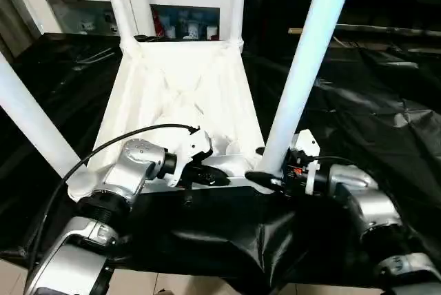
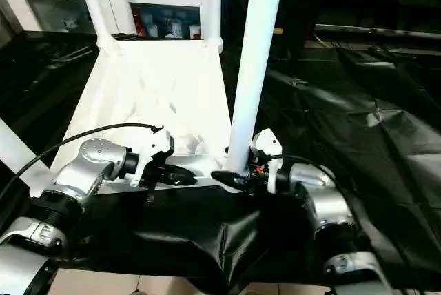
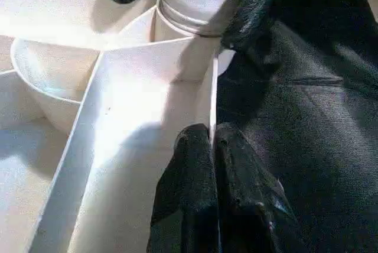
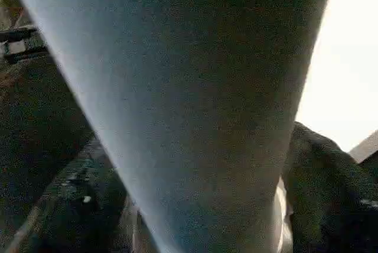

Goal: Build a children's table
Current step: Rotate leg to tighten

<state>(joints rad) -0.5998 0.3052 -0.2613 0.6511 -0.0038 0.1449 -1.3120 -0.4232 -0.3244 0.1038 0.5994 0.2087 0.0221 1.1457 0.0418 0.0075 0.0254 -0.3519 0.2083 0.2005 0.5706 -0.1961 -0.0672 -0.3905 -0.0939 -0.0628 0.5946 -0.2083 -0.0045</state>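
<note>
The tabletop [image 2: 172, 95] lies underside up on the black-draped work table [image 2: 358, 123]. The right gripper [image 2: 231, 176] brackets the base of the near right leg [image 2: 251, 60], one black finger on each side. Just beside it, the left gripper [image 2: 180, 177] is pinched onto the tabletop's near rim. Two far legs [image 2: 215, 5] stand beyond both grippers.

forearms [image 1: 127, 171]: silver | fingers [image 3: 195, 194]: black | cable [image 1: 103, 145]: black, looped

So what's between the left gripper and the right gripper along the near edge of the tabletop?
In the left eye view, only the tabletop's white near rim runs between the left gripper and right gripper.
</note>
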